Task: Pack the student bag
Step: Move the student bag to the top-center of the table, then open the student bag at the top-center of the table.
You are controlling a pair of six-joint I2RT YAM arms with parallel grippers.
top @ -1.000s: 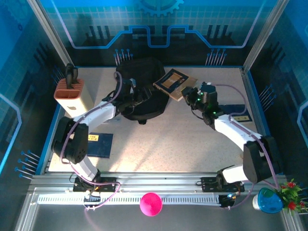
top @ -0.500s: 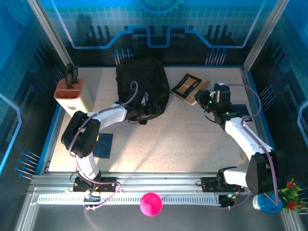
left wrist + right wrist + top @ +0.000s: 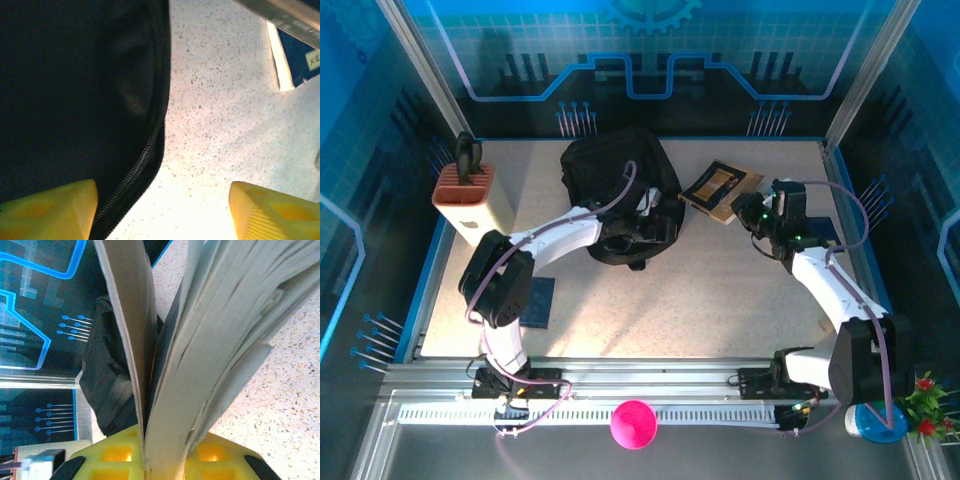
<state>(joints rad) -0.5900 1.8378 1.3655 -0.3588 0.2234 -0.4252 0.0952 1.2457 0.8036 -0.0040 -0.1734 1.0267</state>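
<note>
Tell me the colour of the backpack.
The backpack is black; the top external view shows it best.

Matt black cloth student bag (image 3: 595, 165), speckled table (image 3: 720, 290)

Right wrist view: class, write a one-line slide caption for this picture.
Right gripper clamps a tan paperback book, pages fanned, with the black fabric student bag beyond it.

Top view: high above the near edge, facing down and toward the far side, covering the whole table (image 3: 720, 290). Left wrist view: very close, facing down onto the bag (image 3: 75, 90) edge and table. Right wrist view: close, facing along the book (image 3: 210, 340) toward the bag. All three share the bag.
</note>
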